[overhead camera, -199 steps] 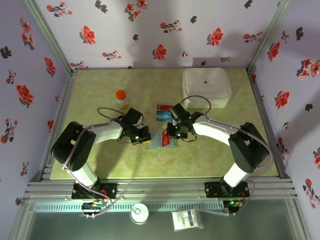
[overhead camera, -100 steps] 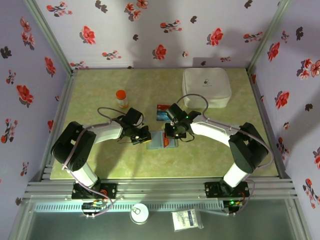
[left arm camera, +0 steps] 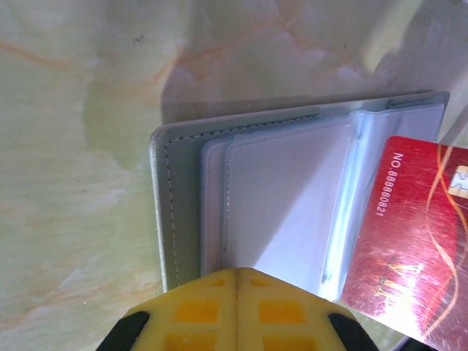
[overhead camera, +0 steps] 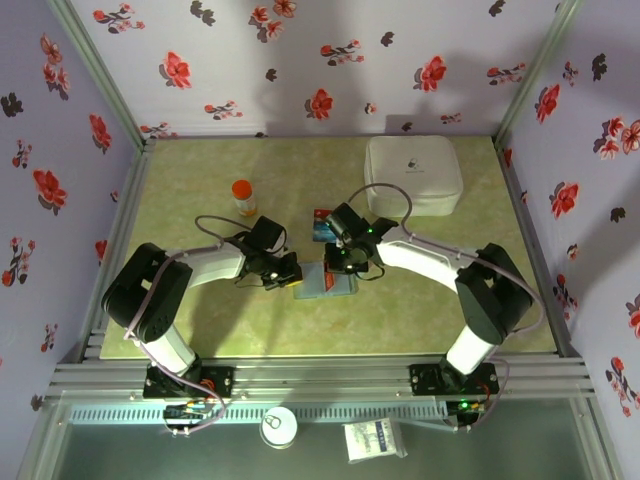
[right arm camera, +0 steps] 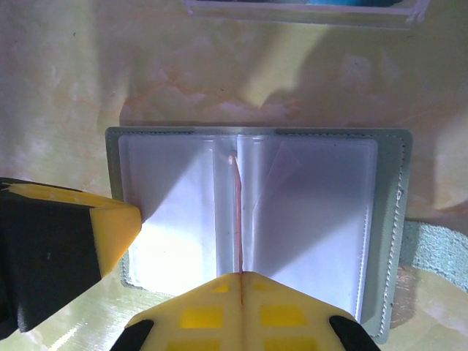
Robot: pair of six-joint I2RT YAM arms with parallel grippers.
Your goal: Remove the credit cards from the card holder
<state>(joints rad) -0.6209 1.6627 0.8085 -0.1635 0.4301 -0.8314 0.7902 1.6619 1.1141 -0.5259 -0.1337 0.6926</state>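
The grey-blue card holder (overhead camera: 326,284) lies open on the green table, its clear sleeves facing up (right arm camera: 322,212). My right gripper (right arm camera: 240,274) is shut on a red credit card (right arm camera: 236,212), which stands edge-on over the holder's fold. In the left wrist view the same red card (left arm camera: 409,241) rises tilted above the holder's right panel (left arm camera: 278,197). My left gripper (left arm camera: 235,272) is shut, its yellow tips pressing on the left panel's sleeve; one of its fingers (right arm camera: 73,234) also reaches in over that panel. A second card (overhead camera: 322,226) with red and blue lies flat on the table behind the holder.
A large white rounded case (overhead camera: 413,175) sits at the back right. An orange-capped bottle (overhead camera: 243,197) stands left of centre. Floral walls and metal rails enclose the table (overhead camera: 450,300); both arms (overhead camera: 210,265) meet over its middle.
My right gripper has shifted slightly left and back with the red card in it. The left gripper and the holder have stayed put.
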